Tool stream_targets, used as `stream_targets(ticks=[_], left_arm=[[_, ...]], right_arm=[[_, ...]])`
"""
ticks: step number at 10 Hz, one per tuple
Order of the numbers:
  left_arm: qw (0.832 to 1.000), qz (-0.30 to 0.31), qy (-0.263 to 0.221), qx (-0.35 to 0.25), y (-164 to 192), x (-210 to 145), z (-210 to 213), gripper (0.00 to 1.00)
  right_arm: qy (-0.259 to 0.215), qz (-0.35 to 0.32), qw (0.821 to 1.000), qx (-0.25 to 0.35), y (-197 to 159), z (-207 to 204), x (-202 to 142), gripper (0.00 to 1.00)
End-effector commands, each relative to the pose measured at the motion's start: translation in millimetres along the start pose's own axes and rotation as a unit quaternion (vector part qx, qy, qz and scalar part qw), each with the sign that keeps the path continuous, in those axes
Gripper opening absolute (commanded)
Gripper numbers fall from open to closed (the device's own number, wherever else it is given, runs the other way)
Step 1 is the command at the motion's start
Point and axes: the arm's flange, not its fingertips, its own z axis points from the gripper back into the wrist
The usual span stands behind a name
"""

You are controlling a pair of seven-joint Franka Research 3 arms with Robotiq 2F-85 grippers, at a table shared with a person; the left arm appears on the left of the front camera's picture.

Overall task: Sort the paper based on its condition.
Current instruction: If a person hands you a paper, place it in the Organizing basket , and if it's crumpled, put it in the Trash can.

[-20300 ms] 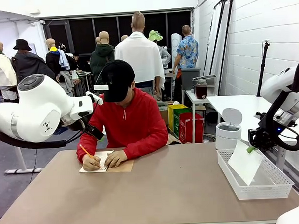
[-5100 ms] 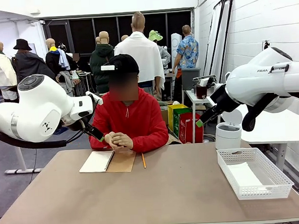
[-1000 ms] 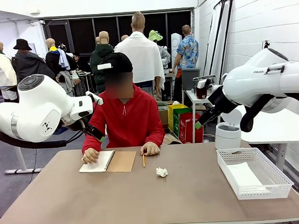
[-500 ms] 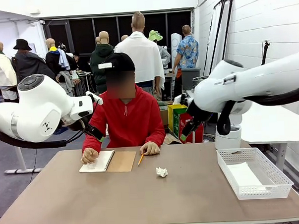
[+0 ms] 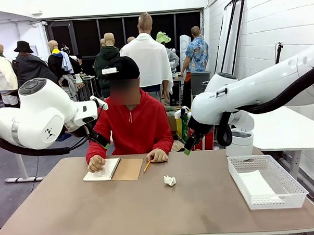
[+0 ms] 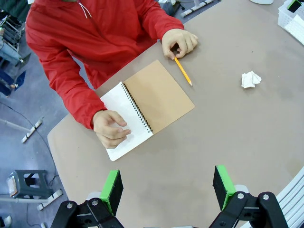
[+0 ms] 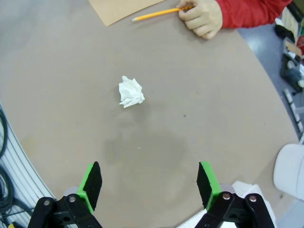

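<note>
1. Now the right arm reaches slightly farther left than a second ago. The right gripper (image 7: 148,185) hangs above the table (image 5: 98,213), its claw spread wide and empty.
2. The crumpled paper (image 5: 170,180) has not moved. It lies mid-table, just ahead of that claw.
3. The left gripper (image 6: 167,187) is also spread, high over the notebook (image 6: 142,107).
4. To my judgement, the ball is the next pick. A flat sheet (image 5: 256,185) lies in the tray (image 5: 270,198) at right, so the white bin (image 5: 244,145) probably takes crumpled ones.
</note>
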Motion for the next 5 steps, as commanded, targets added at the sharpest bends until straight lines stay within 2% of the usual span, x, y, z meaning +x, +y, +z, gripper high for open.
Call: stream_targets(ticks=[1,5], left_arm=[[1.0,-0.002,0.001,0.0,0.5,-0.5,0.1,1.0],[1.0,-0.002,0.001,0.0,0.5,-0.5,0.1,1.0]], right_arm=[[-0.002,-0.001,1.0,0.003,1.8,3.9,-2.6,1.0],[-0.002,0.0,1.0,0.0,0.9,2.5,0.5,1.0]])
